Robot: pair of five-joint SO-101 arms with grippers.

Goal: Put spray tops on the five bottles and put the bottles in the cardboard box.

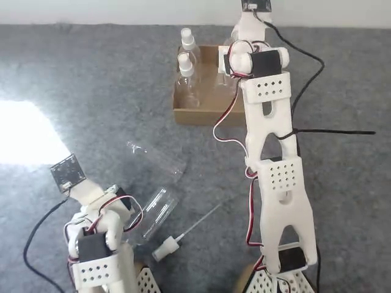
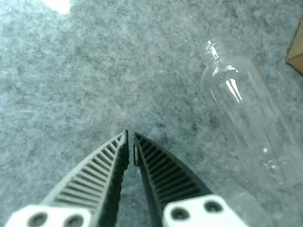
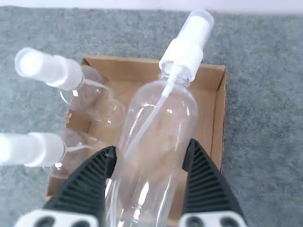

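My right gripper is shut on a clear bottle with a white spray top, holding it over the cardboard box. Two capped bottles stand inside the box. In the high view they are at the box's left side. My left gripper is shut on nothing, low over the grey carpet. An uncapped bottle lies beside it. Two uncapped bottles lie on the floor, with a loose spray top near the front.
The right arm stretches from the front edge up over the box. The left arm's base sits at the front left. A bright patch of light falls on the carpet at the left.
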